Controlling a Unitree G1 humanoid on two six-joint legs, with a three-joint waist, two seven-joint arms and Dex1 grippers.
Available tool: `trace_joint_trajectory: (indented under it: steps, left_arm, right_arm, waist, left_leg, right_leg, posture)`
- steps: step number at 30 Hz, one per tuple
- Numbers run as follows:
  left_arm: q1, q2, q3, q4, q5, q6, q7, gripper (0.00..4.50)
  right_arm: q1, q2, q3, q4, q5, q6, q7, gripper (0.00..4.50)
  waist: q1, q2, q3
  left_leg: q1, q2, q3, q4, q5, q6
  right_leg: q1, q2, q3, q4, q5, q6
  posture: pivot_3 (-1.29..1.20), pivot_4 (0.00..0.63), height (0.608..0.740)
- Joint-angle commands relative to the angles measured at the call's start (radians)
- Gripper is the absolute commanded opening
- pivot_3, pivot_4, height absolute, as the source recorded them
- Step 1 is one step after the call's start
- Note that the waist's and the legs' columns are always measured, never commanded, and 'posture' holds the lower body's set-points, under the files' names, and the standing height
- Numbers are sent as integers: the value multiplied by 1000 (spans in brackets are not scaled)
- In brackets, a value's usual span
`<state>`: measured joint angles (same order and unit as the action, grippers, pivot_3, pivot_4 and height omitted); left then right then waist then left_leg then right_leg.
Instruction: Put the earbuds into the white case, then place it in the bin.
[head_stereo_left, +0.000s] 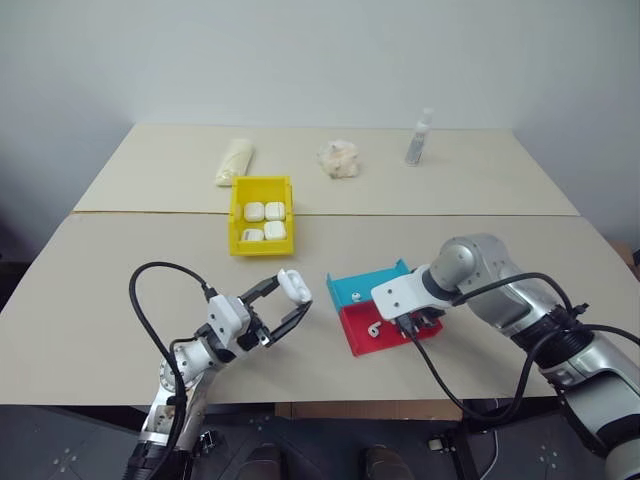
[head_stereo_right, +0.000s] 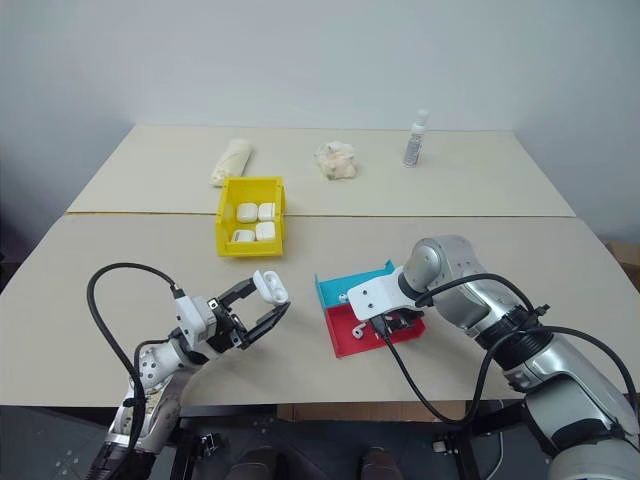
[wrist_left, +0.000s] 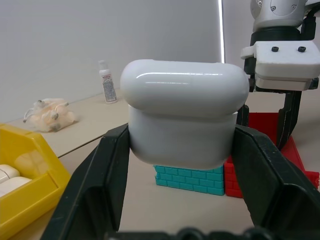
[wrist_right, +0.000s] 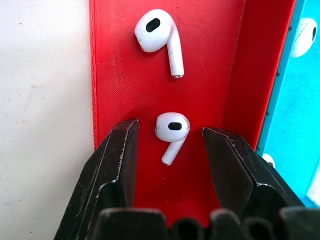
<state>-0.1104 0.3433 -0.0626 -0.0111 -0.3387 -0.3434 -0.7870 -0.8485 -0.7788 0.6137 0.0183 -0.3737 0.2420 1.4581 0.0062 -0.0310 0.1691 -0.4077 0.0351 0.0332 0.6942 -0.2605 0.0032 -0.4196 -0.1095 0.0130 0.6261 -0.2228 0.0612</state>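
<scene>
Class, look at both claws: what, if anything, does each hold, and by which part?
The left claw grips a white case by the two sides of its lower body. The right claw holds nothing; it straddles an earbud lying in the red tray.

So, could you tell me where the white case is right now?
The left gripper holds the white case above the table, left of the red-and-blue tray and nearer than the bin.

Both arms are showing silver-grey metal shells with black joint bands, and black cables are looping loosely along each. The left claw (head_stereo_left: 285, 310) and right claw (wrist_right: 170, 145) are each wearing two black fingers below white blocks carrying dark screws.
</scene>
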Motion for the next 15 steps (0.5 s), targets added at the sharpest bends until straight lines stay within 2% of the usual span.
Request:
trace_joint_trajectory:
  steps: [1, 4, 5, 6, 15]
  left_arm:
    - [1, 1, 9, -41, 5, -3, 6, 2755]
    - [6, 10, 11, -41, 9, 6, 5, 2755]
    - [8, 14, 11, -42, 8, 8, 1, 2755]
    - [10, 17, 11, -42, 6, 7, -3, 2755]
    - [-1, 10, 8, -32, 15, 4, 5, 2755]
  right_arm:
    - [8, 0, -20, -13, -5, -16, 3, 2440]
    - [10, 3, -23, -16, -1, -16, 4, 2440]
    - [10, 3, -24, -17, -1, -15, 6, 2047]
    - [10, 2, -23, -16, -3, -15, 7, 1843]
    - [6, 6, -22, 11, -12, -39, -3, 1843]
  waist:
    - [0, 0, 0]
    - [0, 0, 0]
    - [-1, 0, 0]
    - [-1, 0, 0]
    - [-5, 0, 0]
  left_leg:
    - [0, 0, 0, 0, 0, 0]
    - [0, 0, 0, 0, 0, 0]
    - [0, 0, 0, 0, 0, 0]
    - [0, 0, 0, 0, 0, 0]
    - [1, 0, 0, 0, 0, 0]
  right_leg:
    - [0, 0, 0, 0, 0, 0]
    - [0, 0, 0, 0, 0, 0]
    - [0, 0, 0, 0, 0, 0]
    - [0, 0, 0, 0, 0, 0]
    - [1, 0, 0, 0, 0, 0]
  posture:
    - [0, 150, 740]
    - [0, 150, 740]
    - [0, 150, 740]
    - [0, 150, 740]
    - [0, 150, 740]
